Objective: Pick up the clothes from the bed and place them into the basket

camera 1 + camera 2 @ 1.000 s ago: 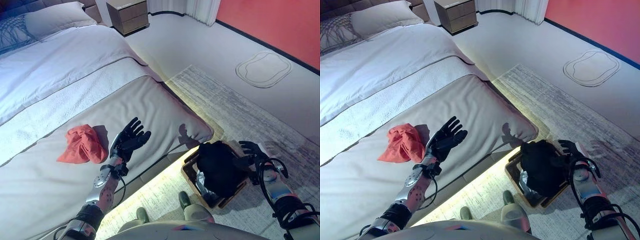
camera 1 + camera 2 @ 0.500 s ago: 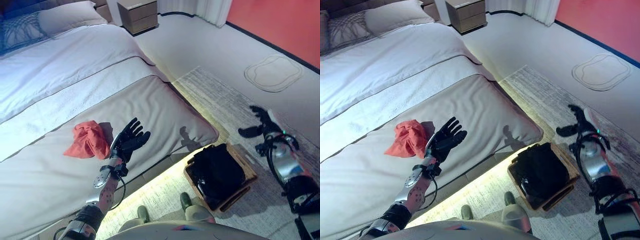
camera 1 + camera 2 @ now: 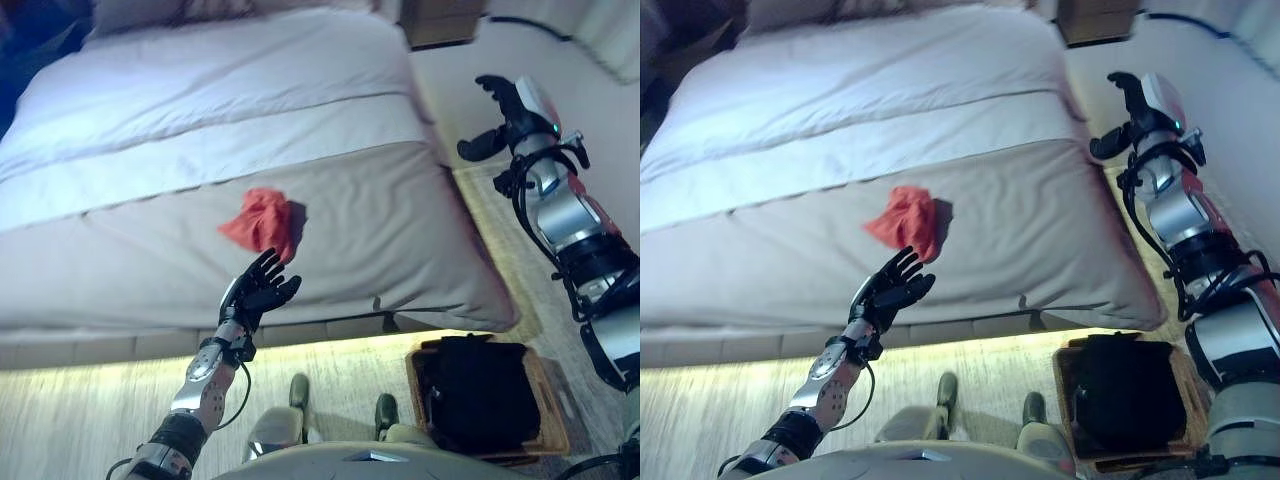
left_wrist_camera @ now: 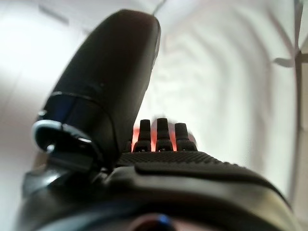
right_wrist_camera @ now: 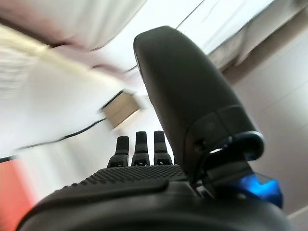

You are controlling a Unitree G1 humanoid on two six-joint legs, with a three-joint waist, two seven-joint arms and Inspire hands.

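Fingers (image 3: 270,268) spread, grey bed (image 3: 400,215), pale rug (image 3: 90,400)

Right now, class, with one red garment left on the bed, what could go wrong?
1. The open left robot hand sits short of the red garment; closing now might catch only the bedcover.
2. The basket already holds dark clothes, so another item could spill over.
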